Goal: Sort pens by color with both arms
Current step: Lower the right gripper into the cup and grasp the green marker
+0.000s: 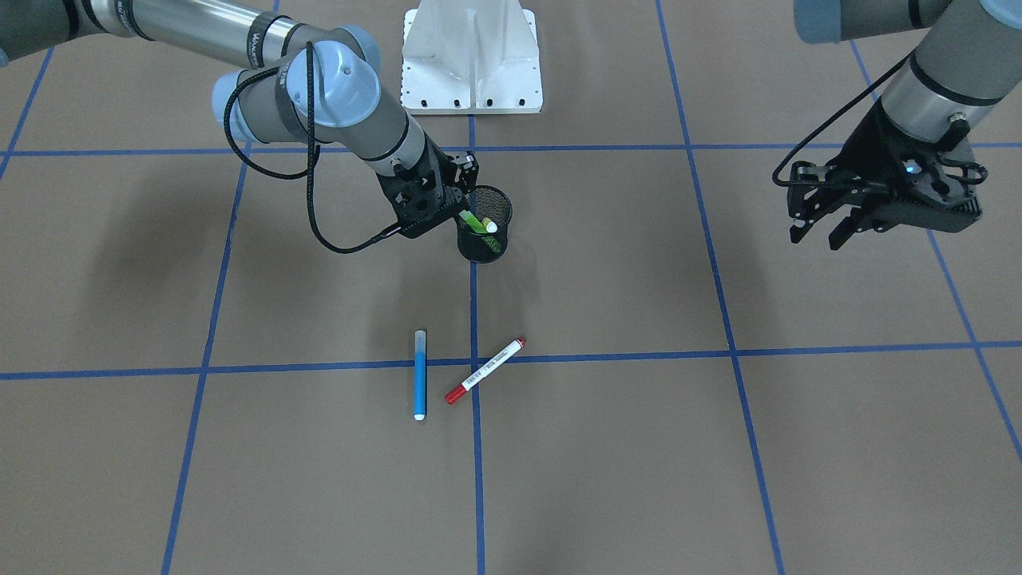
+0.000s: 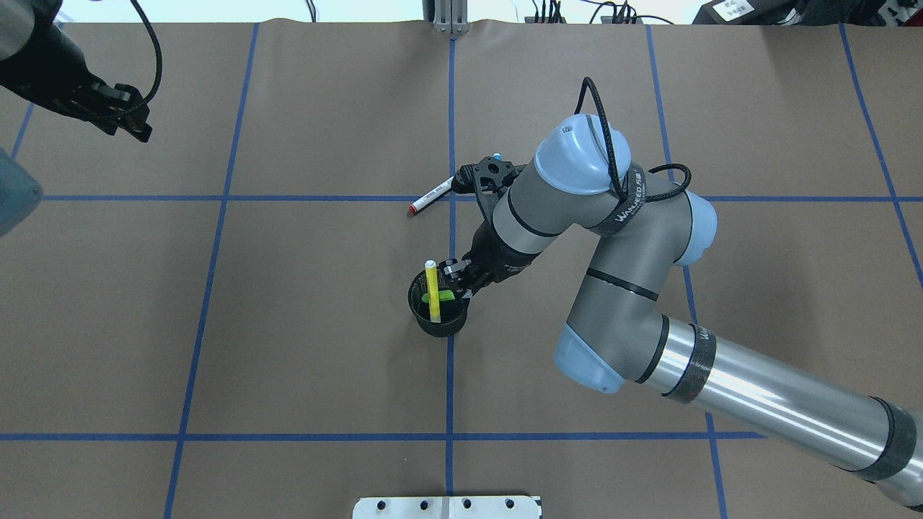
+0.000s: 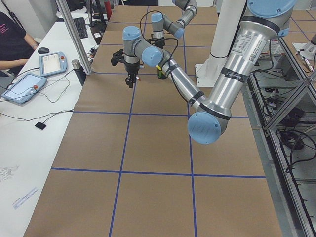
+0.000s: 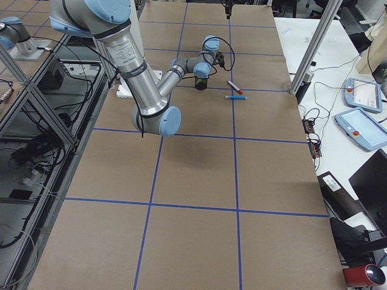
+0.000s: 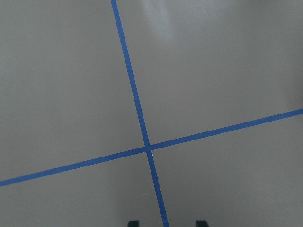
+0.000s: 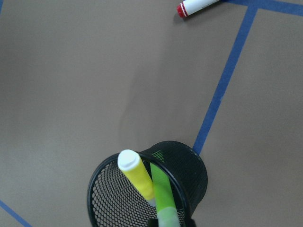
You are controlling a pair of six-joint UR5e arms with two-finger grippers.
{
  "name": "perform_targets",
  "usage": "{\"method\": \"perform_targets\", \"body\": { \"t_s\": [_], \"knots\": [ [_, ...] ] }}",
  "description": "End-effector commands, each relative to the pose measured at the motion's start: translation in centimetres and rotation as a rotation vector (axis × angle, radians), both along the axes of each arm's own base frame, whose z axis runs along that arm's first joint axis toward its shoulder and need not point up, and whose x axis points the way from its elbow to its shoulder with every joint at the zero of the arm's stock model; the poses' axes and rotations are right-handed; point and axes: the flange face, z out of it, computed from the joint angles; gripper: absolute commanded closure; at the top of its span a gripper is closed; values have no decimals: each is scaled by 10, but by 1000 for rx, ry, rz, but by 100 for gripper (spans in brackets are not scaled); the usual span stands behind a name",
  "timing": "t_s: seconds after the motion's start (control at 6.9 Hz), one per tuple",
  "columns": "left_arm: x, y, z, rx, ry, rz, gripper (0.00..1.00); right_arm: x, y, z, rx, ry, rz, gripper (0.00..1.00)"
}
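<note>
A black mesh cup (image 1: 482, 244) (image 2: 435, 326) (image 6: 191, 177) stands near the table's middle. A yellow pen (image 1: 489, 227) (image 2: 432, 288) (image 6: 137, 177) leans inside it. The green pen (image 1: 472, 220) (image 2: 439, 296) (image 6: 162, 191) is also in the cup, tilted, with its upper end between the fingers of my right gripper (image 1: 461, 214) (image 6: 171, 221), which is shut on it at the rim. The blue pen (image 1: 420, 374) and the red-capped white pen (image 1: 485, 371) (image 2: 431, 196) (image 6: 196, 6) lie flat beyond the cup. My left gripper (image 1: 822, 234) (image 5: 168, 222) hangs open and empty, far off to the side above bare table.
The white metal base (image 1: 471, 56) sits at the robot's edge of the table. Blue tape lines (image 5: 142, 127) cross the brown surface. A side table (image 3: 29, 98) with tablets and a seated person runs along the far edge.
</note>
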Motion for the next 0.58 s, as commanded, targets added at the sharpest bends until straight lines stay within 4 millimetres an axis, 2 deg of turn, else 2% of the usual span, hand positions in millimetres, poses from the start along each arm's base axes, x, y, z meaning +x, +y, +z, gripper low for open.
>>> {"method": "perform_targets", "body": {
  "t_s": [0.0, 0.15, 0.29, 0.44],
  "knots": [
    [0, 0, 1, -2, -1, -1, 49, 0, 1, -4, -6, -5, 2, 93],
    [0, 0, 1, -2, -1, -1, 49, 3, 4, -14, -11, -22, -3, 93],
    [1, 0, 1, -2, -1, 1, 49, 15, -3, -18, -19, -35, -7, 93],
    [1, 0, 0, -1, 0, 2, 49, 39, -17, -24, -47, -57, -26, 93]
  ]
}}
